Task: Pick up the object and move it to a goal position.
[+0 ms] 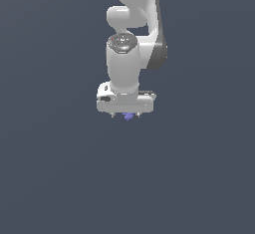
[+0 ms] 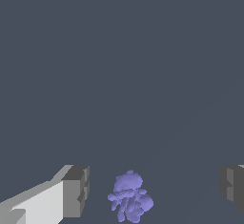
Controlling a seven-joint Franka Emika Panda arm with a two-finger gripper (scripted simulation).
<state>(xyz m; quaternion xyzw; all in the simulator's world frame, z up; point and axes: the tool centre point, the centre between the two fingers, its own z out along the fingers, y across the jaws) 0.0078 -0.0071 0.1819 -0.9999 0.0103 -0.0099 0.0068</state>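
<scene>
gripper [image 2: 152, 189] is seen spread wide, its grey fingertips [image 2: 76, 189] well apart on either side of the violet-blue lumpy object [image 2: 129, 197]; neither pad is touching it. in the exterior view the object [image 1: 128, 116] is glimpsed just beneath the white gripper [image 1: 126, 112], against plain dark grey ground.

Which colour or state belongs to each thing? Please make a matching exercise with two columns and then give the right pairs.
Column 1:
1. object
2. gripper
3. fingertips
4. arm

Column 2:
a. white
b. violet-blue, lumpy
c. open, with the object in the gap
d. dark grey, apart from the object

Pairs: 1-b, 2-c, 3-d, 4-a
</scene>
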